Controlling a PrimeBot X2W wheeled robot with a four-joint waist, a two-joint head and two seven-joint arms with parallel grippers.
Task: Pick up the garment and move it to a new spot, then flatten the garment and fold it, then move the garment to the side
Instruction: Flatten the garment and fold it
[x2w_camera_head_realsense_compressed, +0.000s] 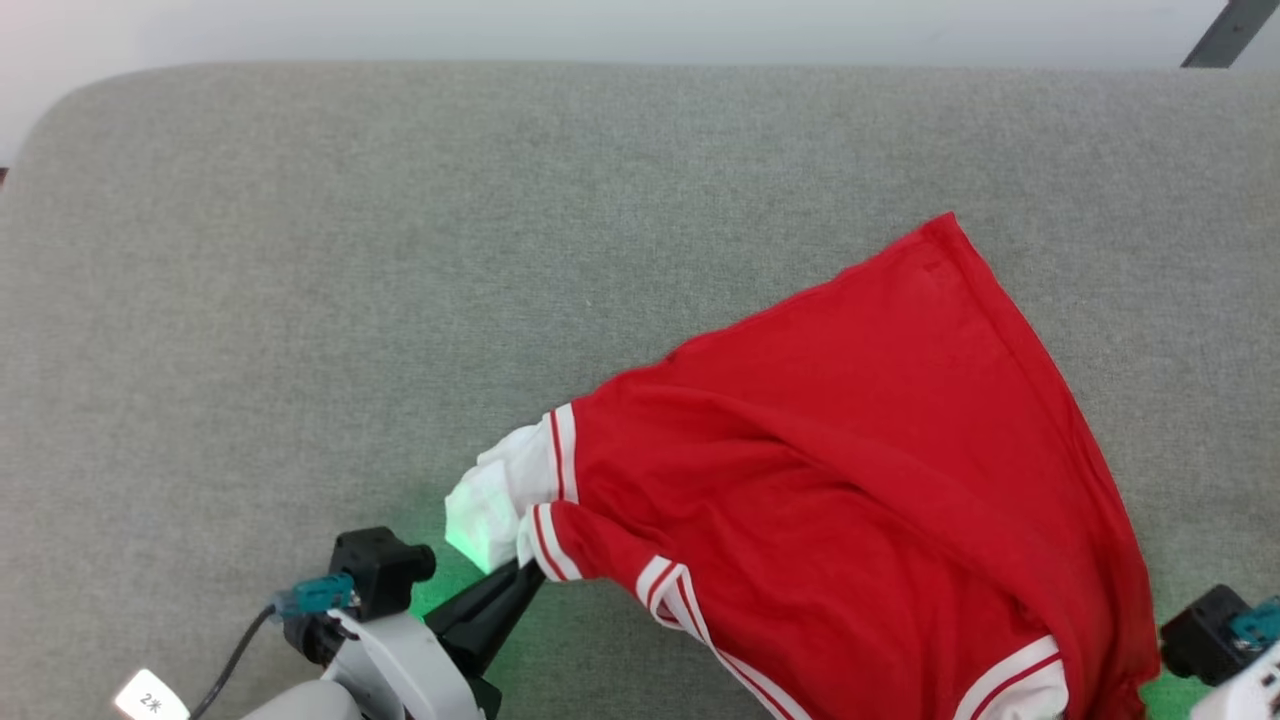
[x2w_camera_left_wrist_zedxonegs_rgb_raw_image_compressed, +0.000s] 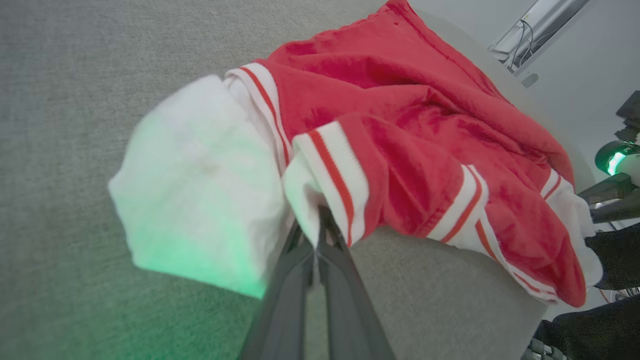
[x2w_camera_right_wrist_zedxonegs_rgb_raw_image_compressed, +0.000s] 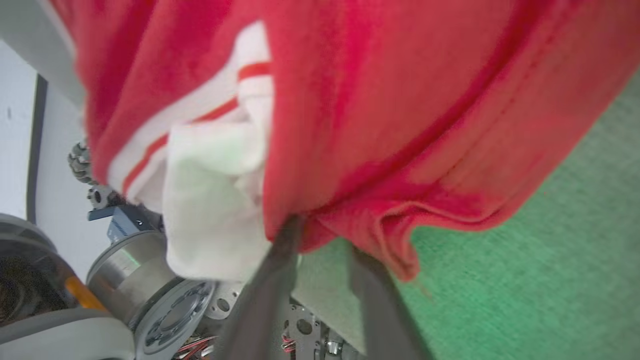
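We look down on a wide grey cloth-covered surface (x2w_camera_head_realsense_compressed: 400, 250) with a rounded far-left corner. On its near right part lies the red garment (x2w_camera_head_realsense_compressed: 850, 450), rumpled, one hem corner pointing far, its white sleeve (x2w_camera_head_realsense_compressed: 495, 500) bunched at the left

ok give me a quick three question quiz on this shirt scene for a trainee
1. True or false: the left hand is shut on the shirt.
2. What colour are the sleeves? A blue, B white, C black.
3. Fill in: in the right wrist view, the right hand has its two fingers standing ___, with the shirt's red hem draped over the tips.
Key: 1 true; 2 B; 3 apart.
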